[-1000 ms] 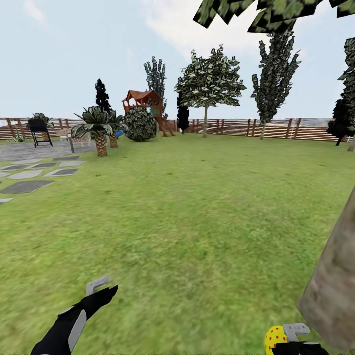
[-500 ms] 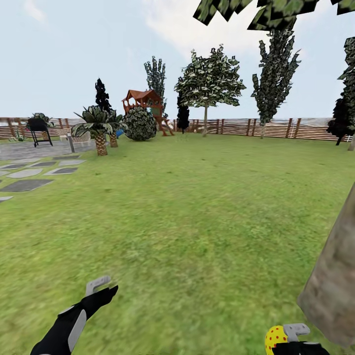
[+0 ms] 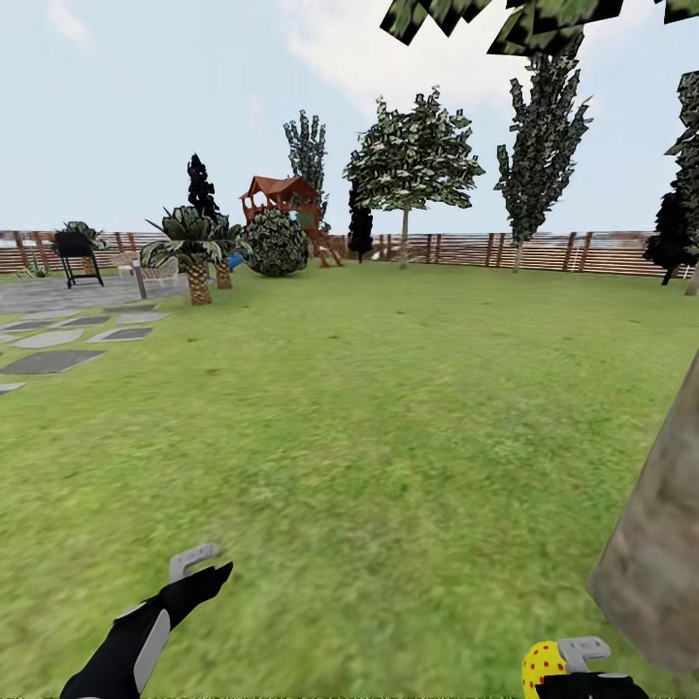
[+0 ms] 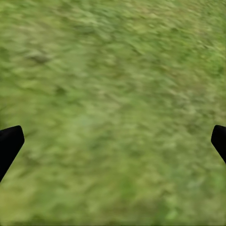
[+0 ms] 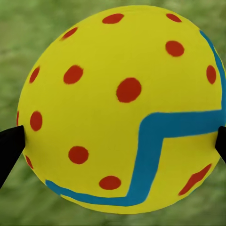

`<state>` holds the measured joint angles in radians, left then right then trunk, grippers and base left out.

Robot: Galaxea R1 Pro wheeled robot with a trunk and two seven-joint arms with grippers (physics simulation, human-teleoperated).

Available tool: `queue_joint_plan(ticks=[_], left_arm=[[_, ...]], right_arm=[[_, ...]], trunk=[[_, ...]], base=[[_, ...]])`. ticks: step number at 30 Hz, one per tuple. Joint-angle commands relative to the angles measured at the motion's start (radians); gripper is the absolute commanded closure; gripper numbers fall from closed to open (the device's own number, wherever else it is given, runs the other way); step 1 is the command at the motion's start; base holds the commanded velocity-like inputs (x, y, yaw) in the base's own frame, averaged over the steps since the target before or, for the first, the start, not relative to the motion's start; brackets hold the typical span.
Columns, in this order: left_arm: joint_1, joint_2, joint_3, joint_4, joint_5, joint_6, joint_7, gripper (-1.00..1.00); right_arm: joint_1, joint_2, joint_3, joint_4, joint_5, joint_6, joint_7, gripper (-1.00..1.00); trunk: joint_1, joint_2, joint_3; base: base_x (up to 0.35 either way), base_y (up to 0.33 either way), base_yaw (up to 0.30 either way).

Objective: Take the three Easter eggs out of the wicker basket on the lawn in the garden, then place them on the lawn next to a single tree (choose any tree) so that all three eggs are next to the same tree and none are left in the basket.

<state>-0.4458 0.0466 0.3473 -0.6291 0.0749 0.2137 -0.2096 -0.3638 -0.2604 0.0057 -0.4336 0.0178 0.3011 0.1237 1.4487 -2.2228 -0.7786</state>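
Lawn point(image 3: 369, 427): mottled grass, tree trunk point(image 3: 655, 563) at right.
Right gripper point(image 5: 113, 141): clamped the Easter egg point(image 5: 117, 108).
Left gripper point(image 4: 113, 141): fingers spread wide, nothing held.

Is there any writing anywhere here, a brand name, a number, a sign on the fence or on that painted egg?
None: no readable text in any view.
The Easter egg in the right pincer bears only red spots and a blue zigzag band, no letters.
The fence, the playhouse and the grill show no signs or labels; they are far off, so any small marks would be too small to tell.
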Motion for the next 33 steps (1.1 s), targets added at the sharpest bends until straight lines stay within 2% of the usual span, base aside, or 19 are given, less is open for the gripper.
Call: queue_joint_plan(ticks=[1,33], left_arm=[[-0.001,-0.001,0.004,-0.001,0.008,0.009,-0.005,-1.0],[-0.001,-0.001,0.004,-0.001,0.01,0.009,-0.005,-1.0]], right_arm=[[0.0,0.0,0.0,-0.002,0.002,0.006,0.004,1.0],[0.0,0.001,0.002,-0.002,0.002,0.005,0.004,1.0]], trunk=[[0.004,-0.008,-0.004],[0.126,-0.232,-0.105]], base=[[0.0,0.0,0.0],[0.0,0.0,0.0]])
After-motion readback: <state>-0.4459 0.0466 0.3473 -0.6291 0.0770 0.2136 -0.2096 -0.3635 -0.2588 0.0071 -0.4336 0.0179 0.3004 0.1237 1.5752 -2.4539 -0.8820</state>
